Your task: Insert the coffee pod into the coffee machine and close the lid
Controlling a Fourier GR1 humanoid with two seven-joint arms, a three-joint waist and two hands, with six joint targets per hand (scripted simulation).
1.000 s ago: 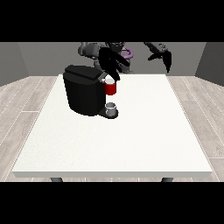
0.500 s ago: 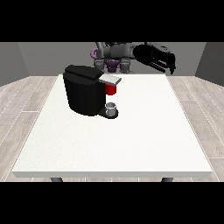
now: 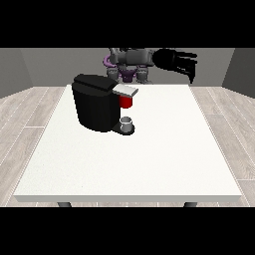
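Note:
The black coffee machine (image 3: pixel 97 105) stands on the white table (image 3: pixel 149 159), left of its middle. Its grey lid (image 3: pixel 125 90) lies flat on the machine's front top. A red part (image 3: pixel 126 102) shows just under the lid. I see no separate coffee pod. A small grey cup (image 3: pixel 127 122) sits on the machine's drip base. The hand at the view's right (image 3: pixel 178 62), behind the other hand, is raised above the table's far right edge, well away from the machine, with its fingers hanging straight and nothing in it. No hand shows at the view's left.
The robot's grey and purple torso (image 3: pixel 129 63) stands behind the table's far edge. Wooden floor surrounds the table. Bare white tabletop stretches in front of and to the right of the machine.
The hand at the view's left has drawn back from the machine's top and swung across to the view's right, in front of the other hand. The lid now lies down flat. The other hand stays raised.

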